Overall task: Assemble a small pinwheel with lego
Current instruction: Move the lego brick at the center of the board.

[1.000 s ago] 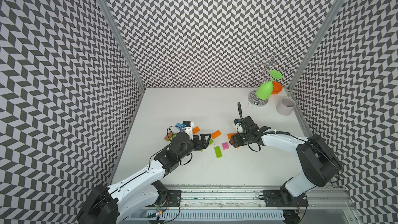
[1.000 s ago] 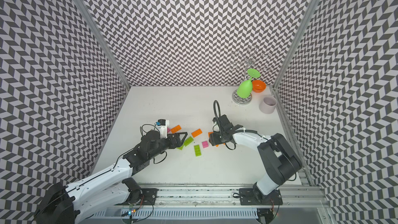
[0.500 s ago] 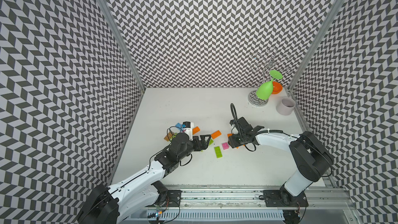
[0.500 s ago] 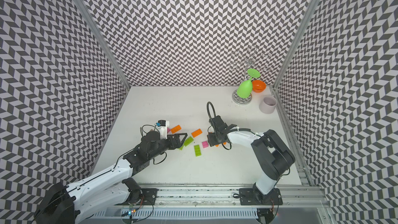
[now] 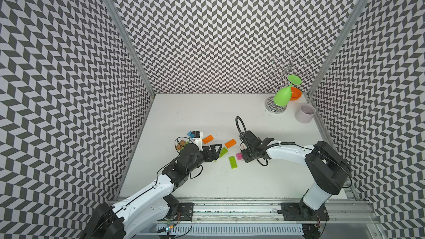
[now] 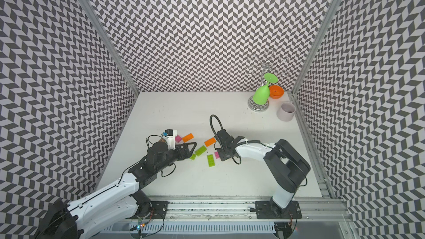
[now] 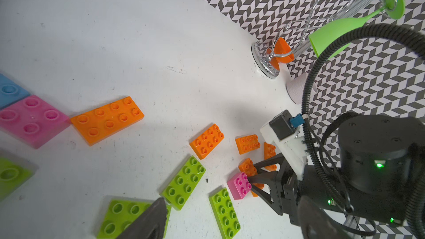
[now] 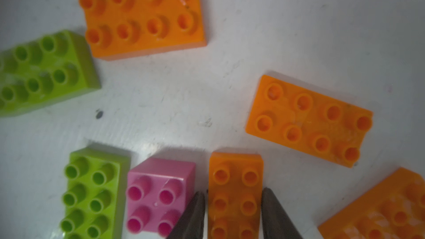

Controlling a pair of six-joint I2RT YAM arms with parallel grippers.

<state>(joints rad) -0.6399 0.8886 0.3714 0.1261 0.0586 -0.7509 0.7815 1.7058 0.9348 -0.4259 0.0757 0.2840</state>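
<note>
While my left gripper (image 5: 218, 151) hangs spread and empty over a lime brick (image 7: 128, 217), my right gripper (image 8: 232, 193) straddles an orange brick (image 8: 235, 175) just beside the pink square (image 8: 158, 194); I cannot tell if it's clamped.

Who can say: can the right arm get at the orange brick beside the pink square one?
Likely yes: the right gripper straddles the orange brick; the pink square brick lies just outside.

On the white desk (image 5: 207, 111), lime green, orange and pink lego bricks (image 5: 232, 162) lie scattered between the left gripper (image 5: 217, 151) and right gripper (image 5: 244, 156).
</note>
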